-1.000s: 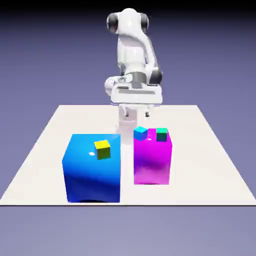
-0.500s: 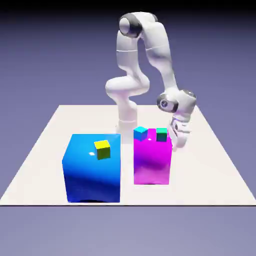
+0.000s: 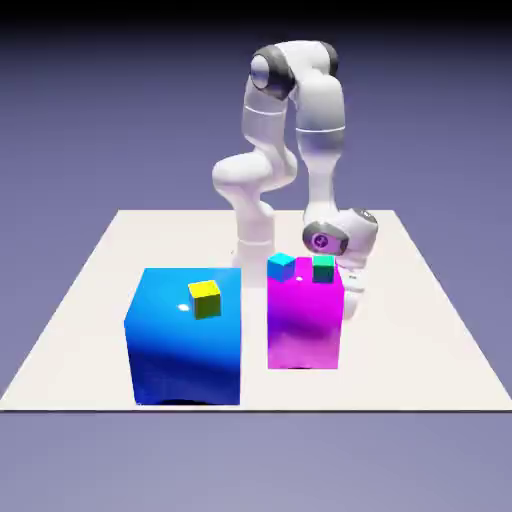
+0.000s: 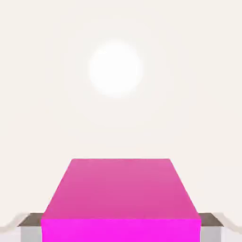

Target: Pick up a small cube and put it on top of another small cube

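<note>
Clamping down low behind the big magenta block (image 3: 306, 325), right of centre in the exterior view, the gripper (image 3: 349, 300) sits half hidden — its tips can't be made out there. The hand view fills that gap: a small pink cube (image 4: 121, 198) sits dead centre at the bottom edge, squarely between the two grey fingertips (image 4: 32, 226), jaws narrowed onto it. By my read it's gripped, so the coming move is straight up. Only the exterior view shows candidates to stack on — cyan cube (image 3: 281, 266), green cube (image 3: 323, 268), yellow cube (image 3: 205, 298).
</note>
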